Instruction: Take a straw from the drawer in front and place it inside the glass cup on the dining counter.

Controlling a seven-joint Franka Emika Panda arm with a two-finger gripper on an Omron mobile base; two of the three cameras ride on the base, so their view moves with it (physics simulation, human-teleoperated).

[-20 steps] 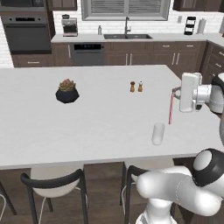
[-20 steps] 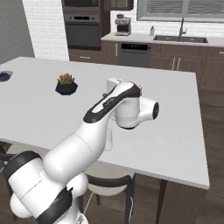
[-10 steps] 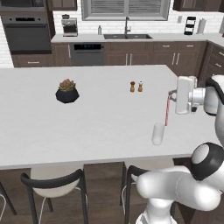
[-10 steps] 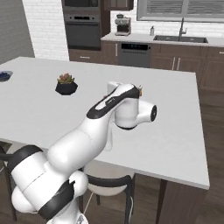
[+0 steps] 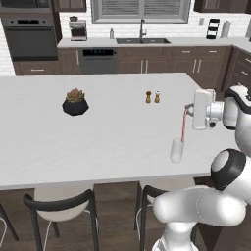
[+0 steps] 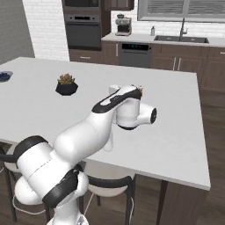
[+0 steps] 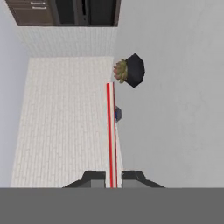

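Red and very thin, the straw (image 5: 183, 125) hung upright from the gripper (image 5: 187, 107), clamped between the two dark fingers (image 7: 93, 178) that were closed tight on it. From the hand camera the straw ran as a straight red line away from the fingertips, and its far end was seen against the pale brick wall (image 7: 65, 122). In the left base view its lower tip was just above the glass cup (image 5: 176, 149), very near the rim, but I could not tell if it was already inside or only over it, because the clear glass was faint against the white top. In the right base view the white arm (image 6: 110, 114) covered the gripper, the straw and nearly all of the cup.

The glass cup stood near the front edge of the dining counter (image 5: 112, 127), at its right part. Further back on the same white top stood two tiny brown shakers (image 5: 152, 97) side by side, and well to the left a small plant in a black pot (image 5: 75, 102). At the far left corner a small dark blue thing (image 6: 4, 76) lay, too small to name. Dark-backed chairs (image 5: 61, 208) with white seats were pushed under the near edge, cut off by the frame.

Behind the counter ran dark brown cabinets with a sink (image 5: 142, 40) under a window, a dishwasher (image 5: 98, 60), a wall oven (image 5: 32, 41) and a coffee machine (image 5: 77, 29).
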